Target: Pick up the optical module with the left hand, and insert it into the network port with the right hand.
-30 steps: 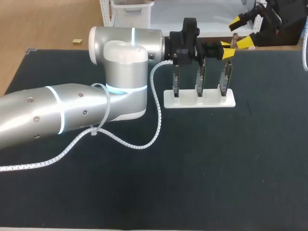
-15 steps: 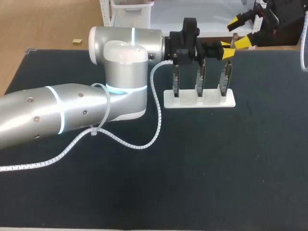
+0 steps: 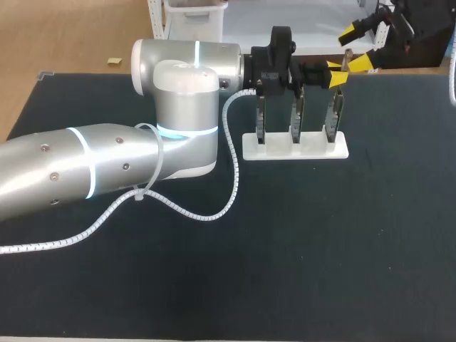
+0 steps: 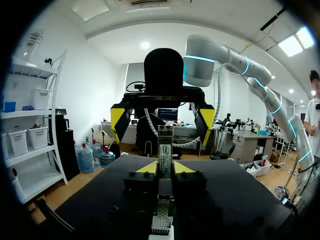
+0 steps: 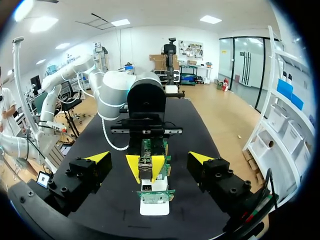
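Left claw point(image 4: 165, 168) grips optical module point(image 4: 165, 148) near table point(image 3: 402, 80) edge.

Dark table point(image 3: 320, 249), white slotted base point(image 3: 313, 150) near its far edge.

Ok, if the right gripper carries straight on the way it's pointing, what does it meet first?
Probably the slim silver optical module, held by the left gripper directly ahead, in line with the right gripper's open fingers. The green circuit boards look lower, though depth is unclear.
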